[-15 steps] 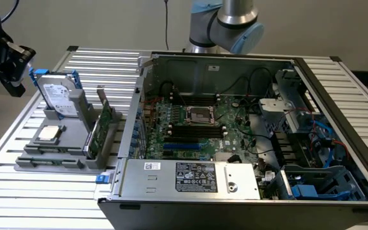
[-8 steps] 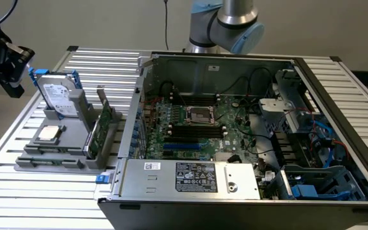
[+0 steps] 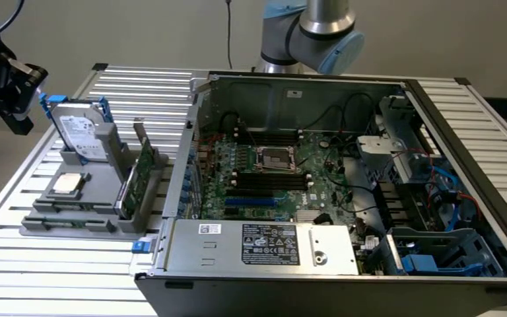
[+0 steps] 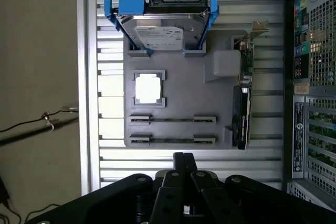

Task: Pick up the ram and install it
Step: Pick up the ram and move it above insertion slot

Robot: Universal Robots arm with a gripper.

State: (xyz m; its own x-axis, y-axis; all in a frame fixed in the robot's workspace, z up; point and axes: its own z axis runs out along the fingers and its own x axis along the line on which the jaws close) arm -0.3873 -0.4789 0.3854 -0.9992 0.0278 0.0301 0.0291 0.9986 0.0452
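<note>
At the exterior frame's upper left, the end effector [image 4: 184,156] hangs closed and empty, well apart from the ram [image 4: 172,140]. The ram seems to stand edge-on in the grey fixture [image 3: 103,181], beside the open computer case [image 3: 263,99]. The likely hazard is the target's thinness: an off-centre descent could strike the fixture's clips or seize the stick skewed.

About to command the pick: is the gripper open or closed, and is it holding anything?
Gripper: closed, fingertips together, holding nothing.
</note>
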